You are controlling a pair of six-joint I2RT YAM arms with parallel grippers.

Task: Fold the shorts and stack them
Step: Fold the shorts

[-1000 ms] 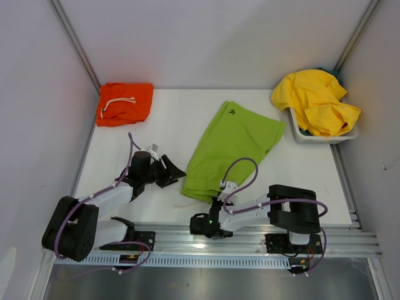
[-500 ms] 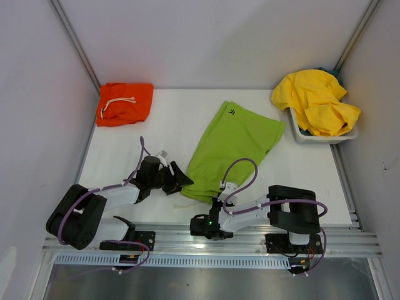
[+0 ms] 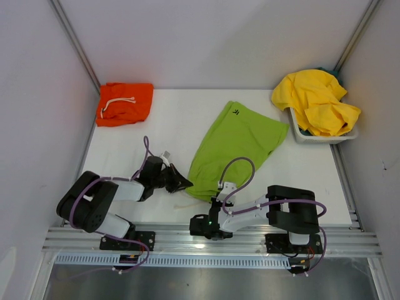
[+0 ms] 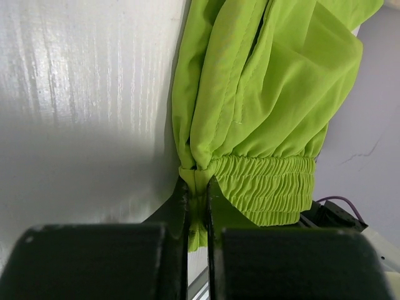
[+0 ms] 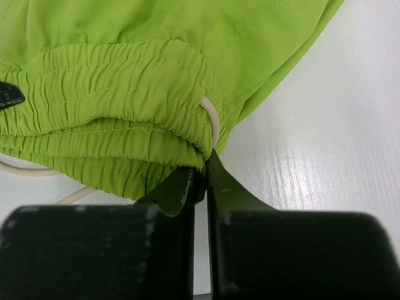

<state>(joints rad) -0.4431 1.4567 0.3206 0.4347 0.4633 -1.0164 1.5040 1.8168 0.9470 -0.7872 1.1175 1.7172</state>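
Left fingers [image 4: 197, 200] clenched on one waistband corner of the green shorts [image 3: 234, 144], which lie flat on the table [image 3: 169, 119] ahead of them. Right fingers [image 5: 201, 181] clenched on the other corner, beside the drawstring [image 5: 211, 119]. Step: starting the fold. Next, probably: open the right fingers and take a new grip on the waistband.

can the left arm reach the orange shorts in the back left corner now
Probably not yet: the left gripper is shut on the waistband of the lime green fabric shorts. Bare white table lies between it and the orange fabric shorts, so after letting go the way looks free.
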